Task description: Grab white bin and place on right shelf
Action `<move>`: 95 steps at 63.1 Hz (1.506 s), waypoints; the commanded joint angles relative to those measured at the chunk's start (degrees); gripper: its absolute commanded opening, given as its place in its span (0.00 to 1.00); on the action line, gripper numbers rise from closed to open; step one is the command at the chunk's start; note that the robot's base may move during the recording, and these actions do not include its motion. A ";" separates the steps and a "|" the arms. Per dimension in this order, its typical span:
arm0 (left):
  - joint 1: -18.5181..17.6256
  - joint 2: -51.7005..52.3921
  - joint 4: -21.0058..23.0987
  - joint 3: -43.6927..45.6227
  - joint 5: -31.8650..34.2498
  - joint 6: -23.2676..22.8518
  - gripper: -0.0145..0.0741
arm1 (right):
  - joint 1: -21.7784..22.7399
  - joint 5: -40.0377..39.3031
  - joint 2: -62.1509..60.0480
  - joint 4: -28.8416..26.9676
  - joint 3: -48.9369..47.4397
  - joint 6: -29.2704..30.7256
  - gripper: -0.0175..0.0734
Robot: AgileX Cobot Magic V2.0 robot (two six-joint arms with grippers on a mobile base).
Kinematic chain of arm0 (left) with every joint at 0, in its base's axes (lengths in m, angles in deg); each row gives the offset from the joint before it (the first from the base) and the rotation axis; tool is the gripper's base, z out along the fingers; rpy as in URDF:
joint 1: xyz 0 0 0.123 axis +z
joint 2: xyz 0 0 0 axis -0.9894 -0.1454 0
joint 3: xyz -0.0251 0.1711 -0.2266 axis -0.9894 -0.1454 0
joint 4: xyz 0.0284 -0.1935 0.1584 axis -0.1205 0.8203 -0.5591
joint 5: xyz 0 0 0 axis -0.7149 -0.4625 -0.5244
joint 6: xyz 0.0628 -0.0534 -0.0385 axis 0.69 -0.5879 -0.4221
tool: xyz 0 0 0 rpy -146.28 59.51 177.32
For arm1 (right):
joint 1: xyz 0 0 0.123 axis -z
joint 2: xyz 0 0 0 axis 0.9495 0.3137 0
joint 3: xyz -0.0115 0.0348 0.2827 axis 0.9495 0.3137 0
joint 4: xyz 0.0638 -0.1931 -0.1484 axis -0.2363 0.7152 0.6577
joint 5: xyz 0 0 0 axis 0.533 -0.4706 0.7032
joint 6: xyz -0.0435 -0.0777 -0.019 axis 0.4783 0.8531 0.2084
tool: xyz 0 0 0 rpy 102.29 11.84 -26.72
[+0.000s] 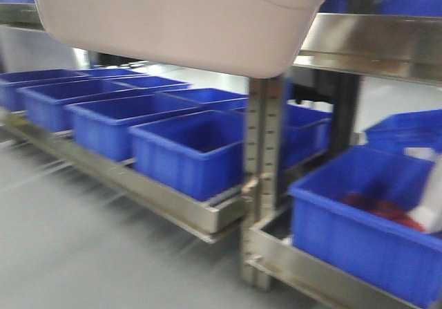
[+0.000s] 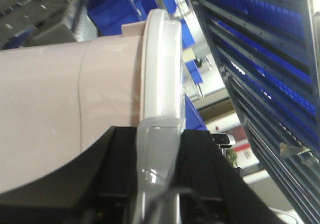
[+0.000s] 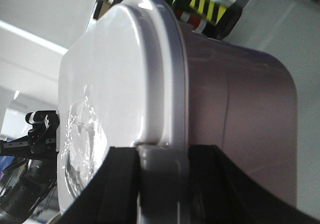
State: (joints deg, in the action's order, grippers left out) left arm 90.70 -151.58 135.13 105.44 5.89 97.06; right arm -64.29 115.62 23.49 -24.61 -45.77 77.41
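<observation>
The white bin (image 1: 186, 19) hangs in the air at the top of the front view, with its pinkish-beige underside showing above the racks. My left gripper (image 2: 159, 134) is shut on the bin's grey handle at the rim of the white lid (image 2: 160, 68). Its black fingers (image 2: 122, 156) sit on either side of the handle. My right gripper (image 3: 162, 151) is shut on the opposite handle of the white bin (image 3: 240, 114), at the rim of the lid (image 3: 110, 73). The right shelf (image 1: 376, 46), of shiny steel, runs just right of the bin's corner.
A perforated steel upright (image 1: 266, 150) stands under the bin's right corner. Several blue crates (image 1: 186, 150) line the low left rack. Another blue crate (image 1: 366, 219) with red contents sits on the lower right tier. Grey floor (image 1: 69, 240) lies in front.
</observation>
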 commanded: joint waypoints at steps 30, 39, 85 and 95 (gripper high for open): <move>-0.84 2.95 5.64 2.20 -9.95 0.03 0.05 | -0.46 6.13 -3.41 -5.30 -1.90 0.89 0.38; -0.84 2.95 5.64 2.20 -9.95 0.03 0.05 | -0.46 6.13 -3.41 -5.30 -1.90 0.89 0.38; -0.84 2.95 5.64 2.20 -9.95 0.03 0.05 | -0.46 6.14 -3.41 -5.30 -1.90 0.89 0.38; -0.84 2.95 5.64 2.20 -9.95 0.03 0.05 | -0.46 6.14 -3.41 -5.30 -1.90 0.89 0.38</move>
State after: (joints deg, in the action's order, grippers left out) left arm 90.95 -151.33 138.85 105.98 5.62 96.59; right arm -64.20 118.75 22.56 -27.82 -45.90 77.41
